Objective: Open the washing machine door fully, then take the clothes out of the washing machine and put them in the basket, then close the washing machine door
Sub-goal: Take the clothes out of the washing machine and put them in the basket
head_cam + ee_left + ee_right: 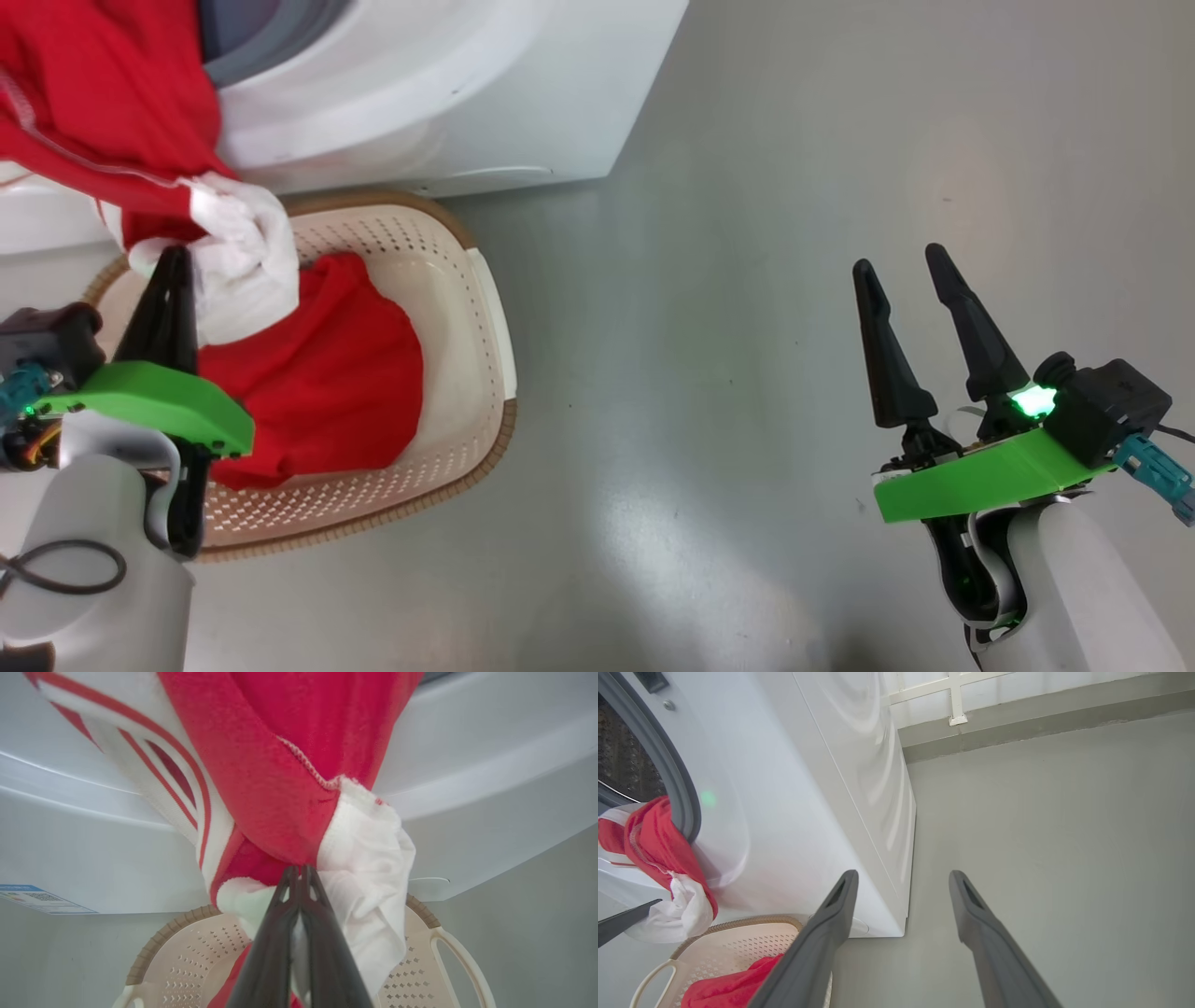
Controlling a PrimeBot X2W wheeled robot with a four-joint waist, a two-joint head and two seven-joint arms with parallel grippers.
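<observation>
Door stage: judged complete, since the grey gasket (686, 802) of the washing machine (448, 93) stands uncovered and fabric passes out through the opening. Transfer stage: in progress. The clothes (317, 373) are separate pieces, a red one lying inside the basket (493, 317), a red and white one draped over the lip of the opening at far left. The basket stands on the floor (794, 187), just in front of the machine. The left gripper (174, 257) has its jaws pinched together on the white part of the draped garment, above the far left side of the basket. The right gripper (898, 261) hangs over bare floor well to the right, jaws wide, holding nothing. Remaining: draw the draped garment clear, release it into the basket, close the door
</observation>
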